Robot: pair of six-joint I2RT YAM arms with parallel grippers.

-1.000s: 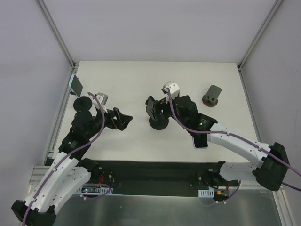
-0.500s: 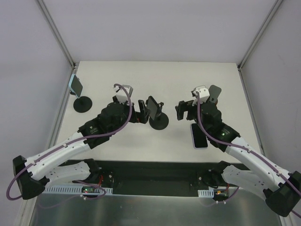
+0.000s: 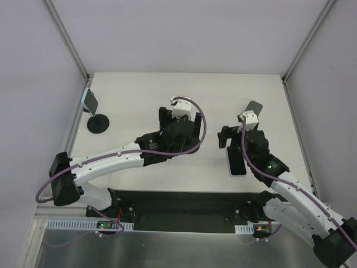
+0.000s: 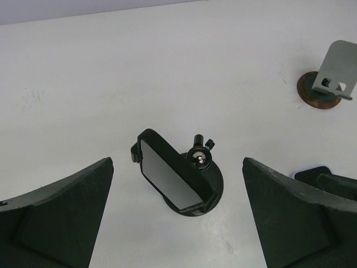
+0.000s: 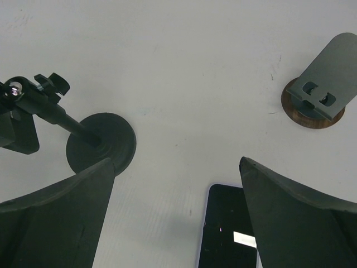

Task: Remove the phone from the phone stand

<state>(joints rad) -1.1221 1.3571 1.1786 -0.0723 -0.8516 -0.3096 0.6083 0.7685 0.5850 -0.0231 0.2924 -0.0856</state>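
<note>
A black phone stand (image 4: 207, 187) stands mid-table and holds a dark phone (image 4: 167, 176), tilted in its cradle. My left gripper (image 4: 177, 163) hangs open well above it, its fingers (image 4: 61, 218) wide apart and touching nothing. From the top camera the left gripper (image 3: 179, 120) covers that stand. My right gripper (image 3: 225, 137) is open to the stand's right, apart from it. In the right wrist view the stand's base (image 5: 100, 142) shows at the left, and the right gripper (image 5: 177, 162) is empty.
A second dark phone (image 3: 237, 162) lies flat on the table below the right gripper. A grey stand on a wooden base (image 3: 252, 113) sits at the back right. At the far left another black stand (image 3: 98, 124) carries a teal-edged phone (image 3: 89, 101).
My left arm has swung from the left side to the central stand. My right gripper has drawn back to the right, away from the stand, and opened a little wider. The phone has stayed in its cradle.
</note>
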